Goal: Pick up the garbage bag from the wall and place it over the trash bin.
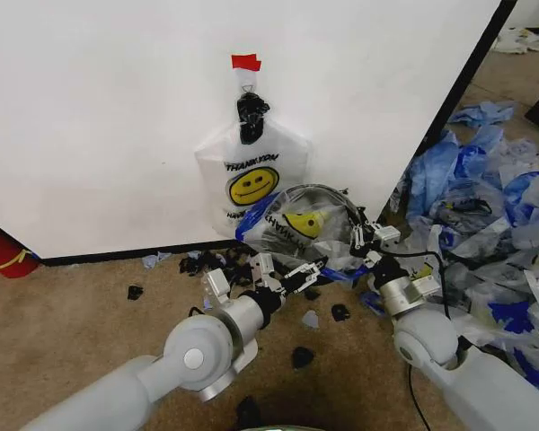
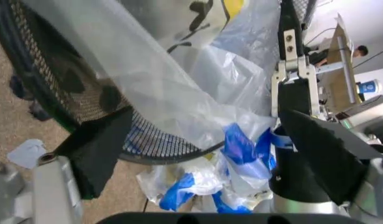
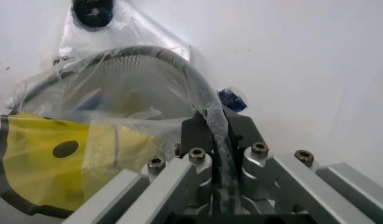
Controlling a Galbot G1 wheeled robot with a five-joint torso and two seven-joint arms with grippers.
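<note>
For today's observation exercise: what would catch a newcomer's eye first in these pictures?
The garbage bag with its yellow smiley, draped over the black mesh trash bin by the white wall. The right gripper is clamped on the bin's rim and bag; the left gripper is open at the front. Above hangs a whiter THANK YOU bag; blue-and-clear bags are piled to the right.

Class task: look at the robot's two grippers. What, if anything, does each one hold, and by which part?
The right gripper is shut on the trash bin, clamping its bag-covered rim. The left gripper is open around the near rim, holding nothing.
</note>
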